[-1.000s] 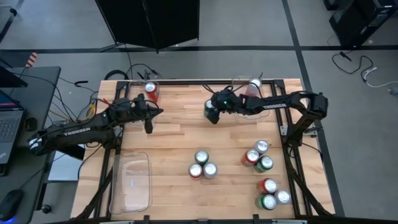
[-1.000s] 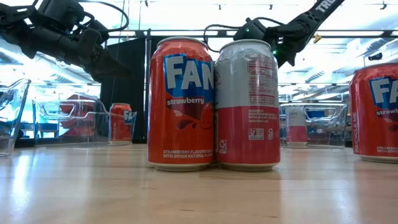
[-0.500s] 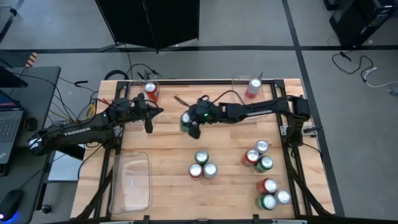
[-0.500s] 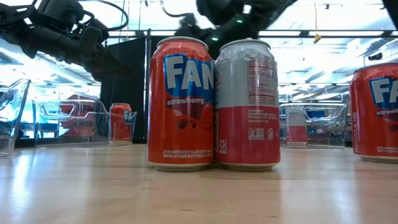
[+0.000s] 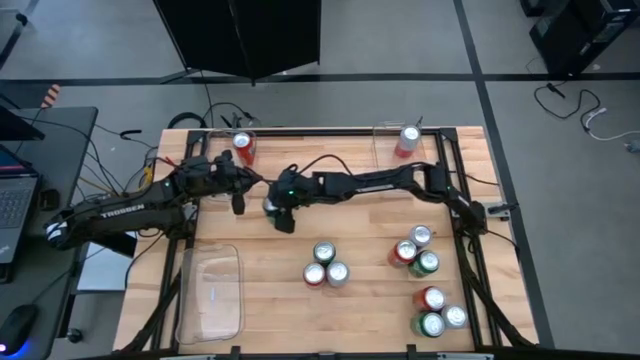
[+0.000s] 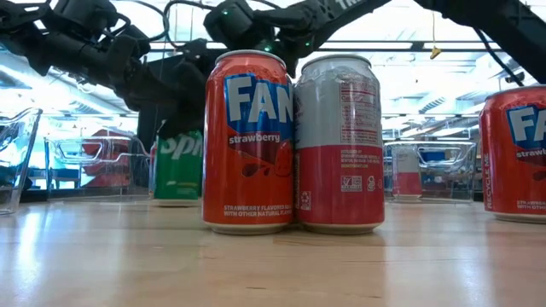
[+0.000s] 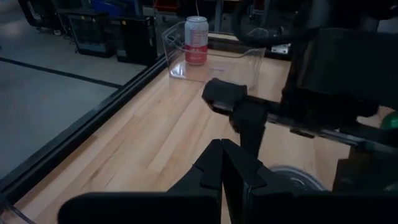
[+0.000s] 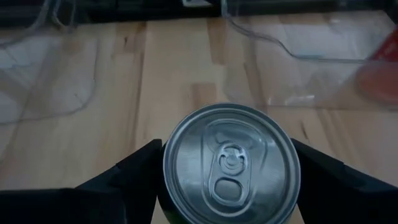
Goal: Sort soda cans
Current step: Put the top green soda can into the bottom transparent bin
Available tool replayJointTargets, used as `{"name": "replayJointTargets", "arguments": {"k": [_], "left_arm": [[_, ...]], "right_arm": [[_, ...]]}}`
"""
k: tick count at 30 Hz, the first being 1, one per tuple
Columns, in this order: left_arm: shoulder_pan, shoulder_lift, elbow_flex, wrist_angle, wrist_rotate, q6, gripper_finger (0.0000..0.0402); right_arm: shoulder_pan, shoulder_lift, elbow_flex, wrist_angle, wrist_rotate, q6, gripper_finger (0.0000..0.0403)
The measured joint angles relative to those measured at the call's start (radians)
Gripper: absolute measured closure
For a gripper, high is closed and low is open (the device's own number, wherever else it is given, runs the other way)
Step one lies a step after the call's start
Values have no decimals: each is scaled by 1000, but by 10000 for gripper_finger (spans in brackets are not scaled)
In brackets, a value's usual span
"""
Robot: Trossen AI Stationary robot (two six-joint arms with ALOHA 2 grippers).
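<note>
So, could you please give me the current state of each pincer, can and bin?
Right pincer: closed on green can.
Left pincer: shut, empty.
Front bin: empty.
Two back bins: one red can in the left, one white-and-red can in the right, upright.
Loose cans: upright on table.

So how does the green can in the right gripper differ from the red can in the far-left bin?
The green can is held between the right gripper's fingers over open table; the red can stands free, untouched, inside a clear bin. The green one reads Sprite, the red one does not show its label clearly. Both are upright with silver tops.
</note>
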Motion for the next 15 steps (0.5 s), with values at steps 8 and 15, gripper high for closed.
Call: {"name": "replayJointTargets", "arguments": {"k": [8,15], "left_arm": [[0,0,33,-61,2,28,394],[0,0,34,-65,6,27,394]], "right_arm": [[4,25,19,10,1,-3,118],[4,28,16,24,7,9,57]]}}
